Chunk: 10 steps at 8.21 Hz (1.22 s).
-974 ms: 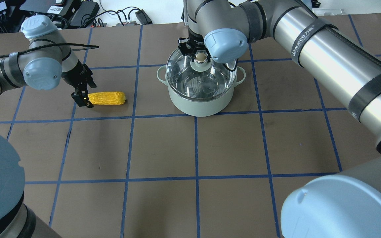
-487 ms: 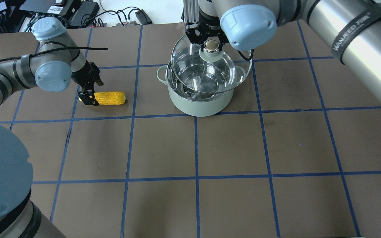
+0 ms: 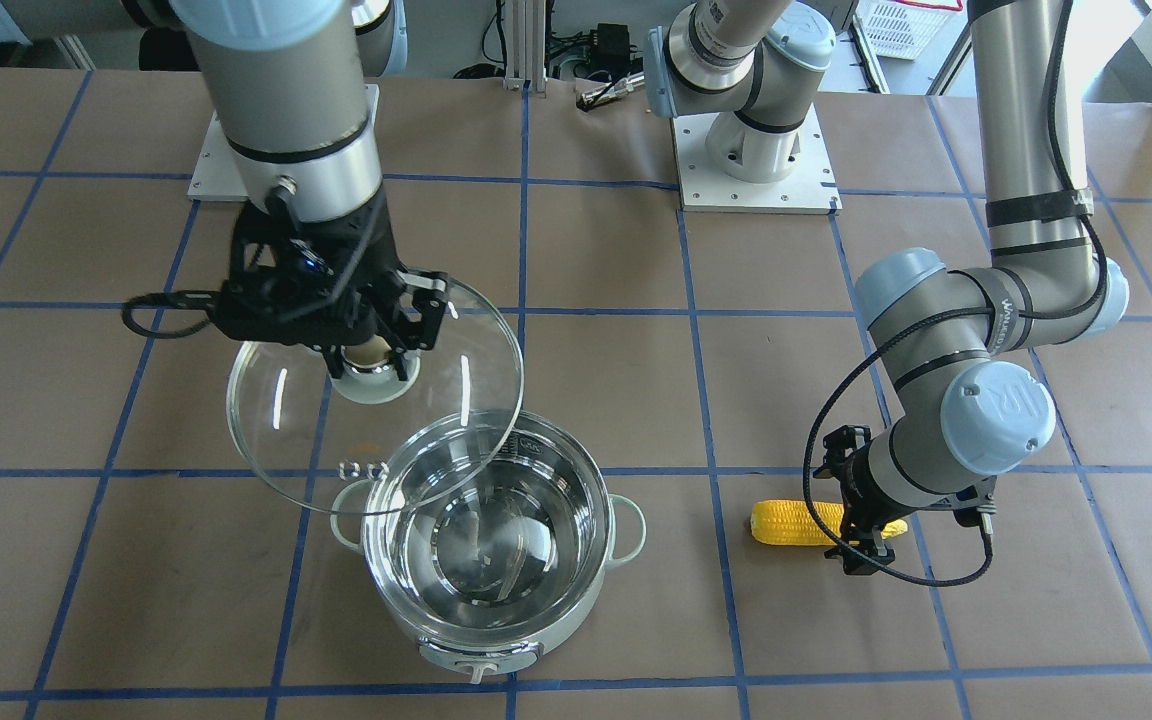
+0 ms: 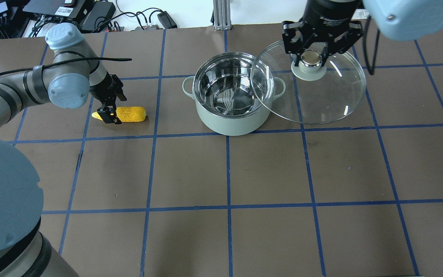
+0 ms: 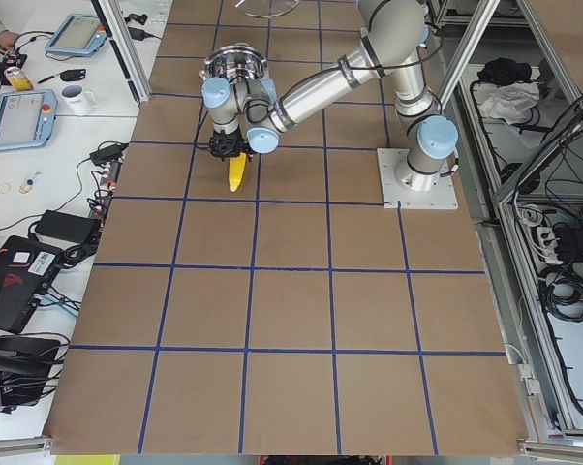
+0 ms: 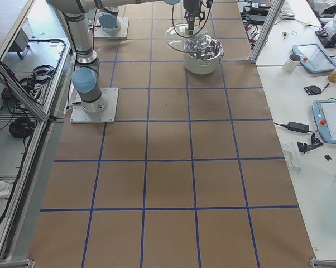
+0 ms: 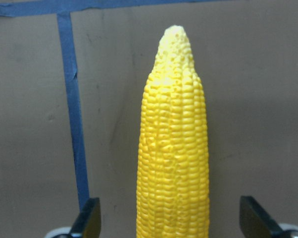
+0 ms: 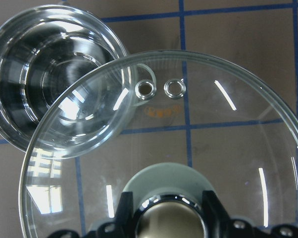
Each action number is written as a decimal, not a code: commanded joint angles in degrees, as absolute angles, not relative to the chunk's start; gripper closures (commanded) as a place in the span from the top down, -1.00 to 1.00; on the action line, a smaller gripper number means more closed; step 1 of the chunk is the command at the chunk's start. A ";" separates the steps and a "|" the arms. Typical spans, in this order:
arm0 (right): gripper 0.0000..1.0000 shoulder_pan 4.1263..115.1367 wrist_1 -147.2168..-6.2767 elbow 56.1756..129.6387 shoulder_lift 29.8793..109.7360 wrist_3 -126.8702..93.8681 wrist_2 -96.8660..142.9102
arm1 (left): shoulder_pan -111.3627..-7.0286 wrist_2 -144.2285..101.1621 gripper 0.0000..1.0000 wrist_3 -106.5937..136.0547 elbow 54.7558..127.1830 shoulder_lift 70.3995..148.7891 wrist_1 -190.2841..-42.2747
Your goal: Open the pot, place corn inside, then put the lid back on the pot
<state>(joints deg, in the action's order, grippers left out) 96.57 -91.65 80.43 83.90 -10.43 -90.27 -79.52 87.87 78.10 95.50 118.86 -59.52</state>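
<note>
**Lid lifted in my right claw, corn between the fingers of my left**

The brown counter, ruled with blue tape lines, carries everything. The pot stands on it near the far middle, uncovered, and its shiny steel inside holds nothing. One loop handle points to my left and the other to my right.

The lid hangs in the air on my right of the pot, clear of the counter. From overhead its near-left edge overlaps the pot's right rim. Its two small vent rings sit on the side toward the pot.

The corn lies flat on the counter on my left, well apart from the pot. Its blunt end is toward the pot and its pointed end away from it.

My right claw is pressed onto the lid's ball knob, pinching it from above and carrying the lid by it.

My left claw is down at the corn's tapered half and spread wide. Its fingers stand one on each side of the cob, with a gap on both sides, so neither touches it.
</note>
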 commanded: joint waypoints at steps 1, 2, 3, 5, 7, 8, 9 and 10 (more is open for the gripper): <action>-0.48 91.76 -85.17 84.53 90.43 -5.28 -90.09 | -79.72 86.75 1.00 78.31 95.62 119.71 -59.59; -0.48 91.93 -86.12 85.33 90.70 -5.53 -89.74 | -79.89 86.75 0.98 78.75 95.62 119.71 -59.68; -0.48 92.19 -86.22 85.52 91.14 -5.54 -89.48 | -79.98 86.75 0.91 78.92 95.71 119.71 -59.94; -0.48 92.20 -86.22 85.96 91.41 -5.27 -89.56 | -80.07 86.75 0.50 79.01 95.71 119.71 -60.56; -0.48 92.20 -86.22 85.96 91.49 -5.27 -89.56 | -80.16 86.75 -0.36 79.89 95.63 119.79 -60.64; -0.48 92.20 -86.22 85.96 91.58 -5.27 -89.56 | -80.24 86.84 -0.70 80.59 95.63 119.53 -60.73; -0.48 92.20 -86.22 85.96 91.58 -5.27 -89.56 | -80.42 86.92 -1.00 82.07 95.36 119.27 -61.78; -0.48 92.20 -86.22 85.96 91.58 -5.27 -89.56 | -81.03 86.92 -1.00 83.57 95.27 117.96 -64.48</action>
